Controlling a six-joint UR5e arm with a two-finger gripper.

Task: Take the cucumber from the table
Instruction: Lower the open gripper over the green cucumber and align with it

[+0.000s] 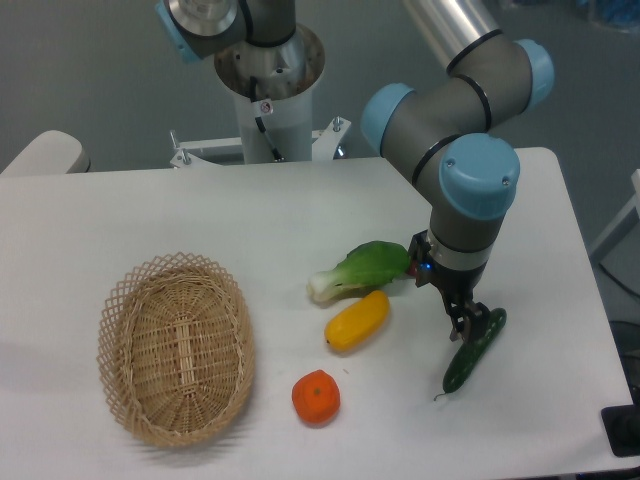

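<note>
Reaching down at the right side of the table [250,215], the gripper [466,322] sits directly over the upper end of the cucumber [476,350]; the cucumber lies on the white surface near the front right, its long axis running diagonally from upper right, under the fingers, to lower left, where the thin stem tip points toward the front edge; the fingers appear to straddle the upper third rather than the middle, so a lift from here would likely leave the lower end hanging heavy (judgement only). Whether the fingers are pressed onto the cucumber or merely around it I cannot tell; the dark fingers merge with the dark green skin and the gap is not resolvable; contact with the table under the cucumber is equally unclear, though its lower end looks to rest on the surface. Yellow vegetable [357,320] lies to the left, well clear of the gripper; bok choy [362,269] sits just beside the wrist, its leafy end close to the gripper body; orange [316,396] and wicker basket [176,346] are further left, apart from the work. Arm's upper links are cut off by the top of the frame.
</note>
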